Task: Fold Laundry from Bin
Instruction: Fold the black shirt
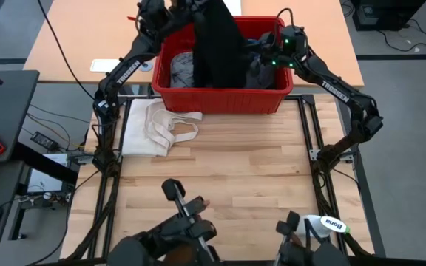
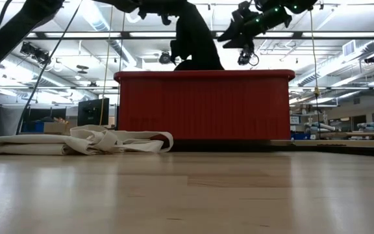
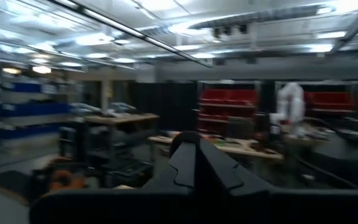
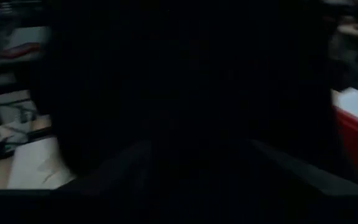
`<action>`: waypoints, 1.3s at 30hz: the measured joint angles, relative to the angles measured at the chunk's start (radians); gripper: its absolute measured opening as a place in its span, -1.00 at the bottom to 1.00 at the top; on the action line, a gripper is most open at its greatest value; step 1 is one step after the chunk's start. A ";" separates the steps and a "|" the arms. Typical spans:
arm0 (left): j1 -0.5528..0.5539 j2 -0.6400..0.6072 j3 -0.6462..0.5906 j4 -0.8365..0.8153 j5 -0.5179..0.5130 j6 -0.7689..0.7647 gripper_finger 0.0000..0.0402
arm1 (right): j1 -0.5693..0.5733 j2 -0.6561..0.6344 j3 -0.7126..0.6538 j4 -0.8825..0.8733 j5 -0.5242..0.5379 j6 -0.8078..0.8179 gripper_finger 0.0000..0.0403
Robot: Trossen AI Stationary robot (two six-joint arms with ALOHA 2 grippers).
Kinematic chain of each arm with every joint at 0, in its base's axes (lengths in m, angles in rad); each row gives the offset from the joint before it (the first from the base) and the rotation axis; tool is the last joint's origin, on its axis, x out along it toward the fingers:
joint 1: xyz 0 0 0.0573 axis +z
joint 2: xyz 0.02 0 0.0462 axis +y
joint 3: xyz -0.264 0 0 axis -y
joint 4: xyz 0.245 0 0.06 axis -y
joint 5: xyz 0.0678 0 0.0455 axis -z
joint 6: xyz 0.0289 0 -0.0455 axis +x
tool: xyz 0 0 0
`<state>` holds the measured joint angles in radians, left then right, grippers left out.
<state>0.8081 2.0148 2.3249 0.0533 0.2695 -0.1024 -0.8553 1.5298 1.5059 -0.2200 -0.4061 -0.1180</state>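
1. The red bin (image 1: 224,94) stands at the far edge of the wooden table (image 1: 235,185), near the middle of that edge, its long side facing the near edge.
2. The left gripper (image 1: 198,16) is raised above the far left part of the bin, its fingers (image 3: 197,165) pressed together and pinching the top of the black garment (image 1: 217,48).
3. The black garment hangs down from that grip in a long drape, its lower end still inside the bin; in the low view it rises as a dark cone (image 2: 193,39) above the bin's rim (image 2: 206,75).
4. A light grey garment (image 1: 182,68) lies crumpled in the left part of the bin, and a dark grey one (image 1: 261,74) in the right part, with a bit of blue fabric (image 1: 251,42) at the far side.
5. The right gripper (image 1: 261,48) hovers over the right part of the bin, just beside the hanging black garment; its wrist view is filled by dark cloth, and its jaws are open.
6. A cream-white cloth with strap loops (image 1: 157,125) lies flat on the table by the left edge, just in front of the bin's near left corner.
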 joint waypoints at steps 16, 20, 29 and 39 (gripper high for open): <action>-0.107 0.001 0.000 0.013 -0.378 -0.046 -0.94 | 0.230 0.006 0.000 0.114 0.301 -0.148 0.89; -0.121 0.002 0.000 0.093 -0.416 -0.191 -0.94 | 0.307 0.006 0.000 0.119 0.465 -0.150 0.89; -0.123 0.002 0.000 0.336 -0.420 -0.577 -0.94 | 0.457 0.006 0.000 0.196 0.766 -0.229 0.89; -0.169 0.002 0.000 0.366 -0.438 -0.823 -0.94 | 0.526 0.006 -0.021 0.219 0.807 -0.245 0.89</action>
<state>0.6388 2.0171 2.3249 0.4190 -0.1688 -0.9252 -0.3290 1.5360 1.4850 -0.0011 0.4009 -0.3626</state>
